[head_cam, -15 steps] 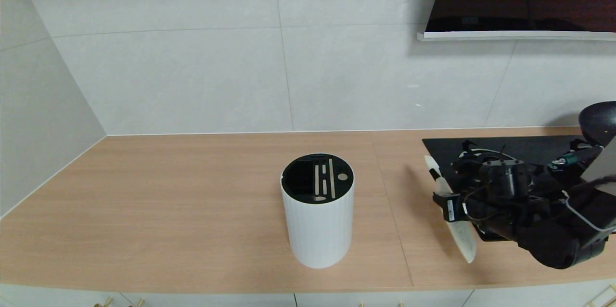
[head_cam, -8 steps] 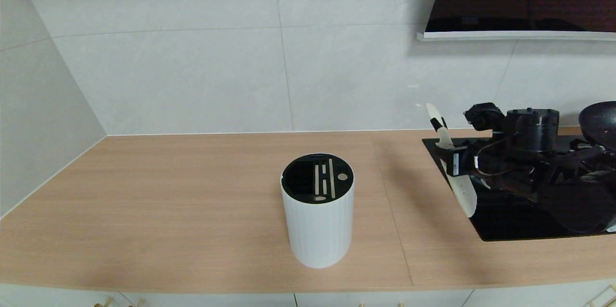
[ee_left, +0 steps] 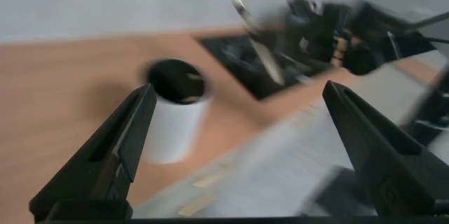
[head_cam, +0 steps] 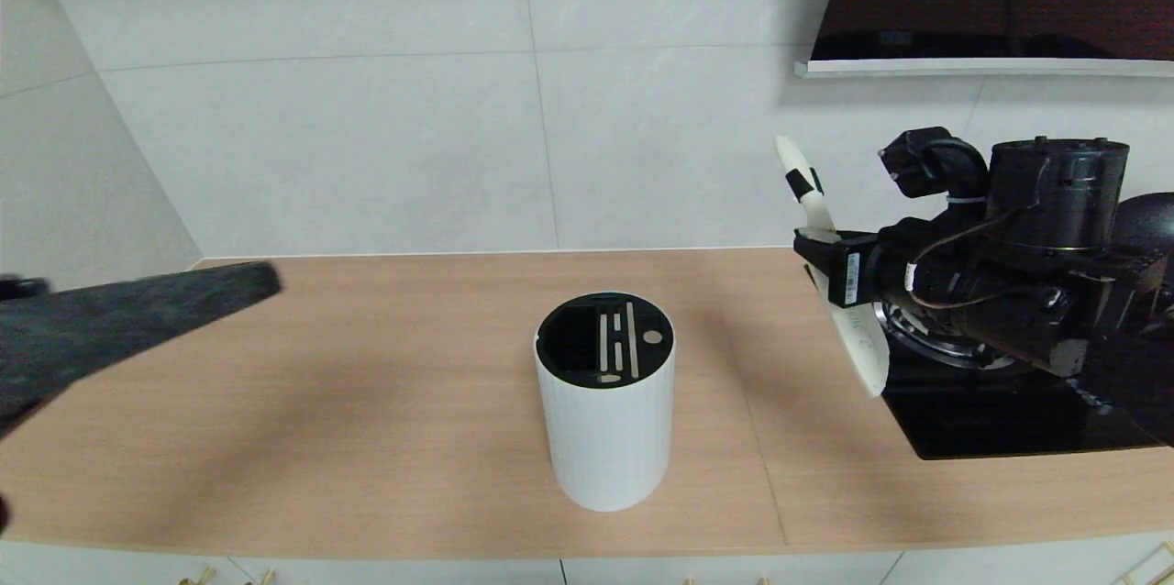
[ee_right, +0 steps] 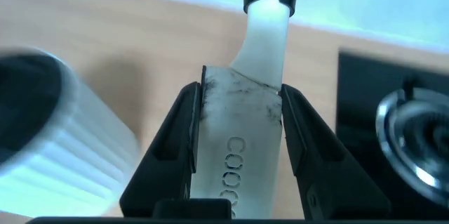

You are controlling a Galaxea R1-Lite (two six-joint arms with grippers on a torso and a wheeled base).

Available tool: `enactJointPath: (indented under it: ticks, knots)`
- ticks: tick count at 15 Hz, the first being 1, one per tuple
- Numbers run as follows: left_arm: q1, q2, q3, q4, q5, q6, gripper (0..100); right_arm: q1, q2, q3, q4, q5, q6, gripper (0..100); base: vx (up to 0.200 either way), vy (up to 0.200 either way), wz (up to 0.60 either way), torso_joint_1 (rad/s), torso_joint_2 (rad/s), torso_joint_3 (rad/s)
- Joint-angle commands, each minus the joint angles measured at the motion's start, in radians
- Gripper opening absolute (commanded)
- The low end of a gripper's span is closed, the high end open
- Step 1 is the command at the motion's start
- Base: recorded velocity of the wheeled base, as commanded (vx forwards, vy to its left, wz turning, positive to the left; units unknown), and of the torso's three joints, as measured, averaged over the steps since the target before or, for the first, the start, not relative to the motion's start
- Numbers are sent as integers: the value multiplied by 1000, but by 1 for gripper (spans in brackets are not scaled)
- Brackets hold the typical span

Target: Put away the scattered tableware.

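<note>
Raising the knife (head_cam: pixel 858 342) off the counter (head_cam: pixel 367 438), pinched firmly in my right gripper (head_cam: pixel 839 271), I'm set for the holder (head_cam: pixel 605 420) slots; my left gripper (ee_left: pixel 235 112) arrives spread, empty.

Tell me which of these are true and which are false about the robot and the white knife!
1. The white holder stands upright on the counter. True.
2. The right tool grips the white knife. True.
3. The knife lies flat on the counter. False: it hangs in the air, held by the right tool.
4. The left tool is shut on a spoon. False: it is open and holds nothing.
</note>
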Motion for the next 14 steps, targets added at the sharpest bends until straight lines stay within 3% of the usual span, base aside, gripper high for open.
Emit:
enactJointPath:
  ticks: [1, 2, 4, 5, 6, 10, 12, 14]
  knots:
    - [-66, 307, -8, -90, -8, -25, 100, 82, -60, -4, 23, -26, 16, 0, 0, 0, 0, 0, 0, 0]
    - [-106, 361, -1, -107, -5, -37, 100, 117, -66, -3, 31, -46, 18, 0, 0, 0, 0, 0, 0, 0]
    - [-145, 396, 24, -179, -6, -108, 100, 165, -66, 23, 26, -91, 16, 0, 0, 0, 0, 0, 0, 0]
    - [-168, 404, 47, -254, -6, -163, 100, 168, -69, 20, 23, -94, 18, 0, 0, 0, 0, 0, 0, 0]
    - [-178, 422, 88, -391, -8, -223, 100, 171, -69, 22, 23, -94, 27, 0, 0, 0, 0, 0, 0, 0]
    - [-202, 519, 159, -728, -6, -244, 100, 261, -62, 2, 28, -89, 49, 0, 0, 0, 0, 0, 0, 0]
    - [-219, 565, 58, -736, -9, -270, 100, 261, -48, -23, 31, -95, 46, 0, 0, 0, 0, 0, 0, 0]
    - [-238, 564, 47, -707, 12, -272, 100, 297, -55, 8, 31, -100, 50, 0, 0, 0, 0, 0, 0, 0]
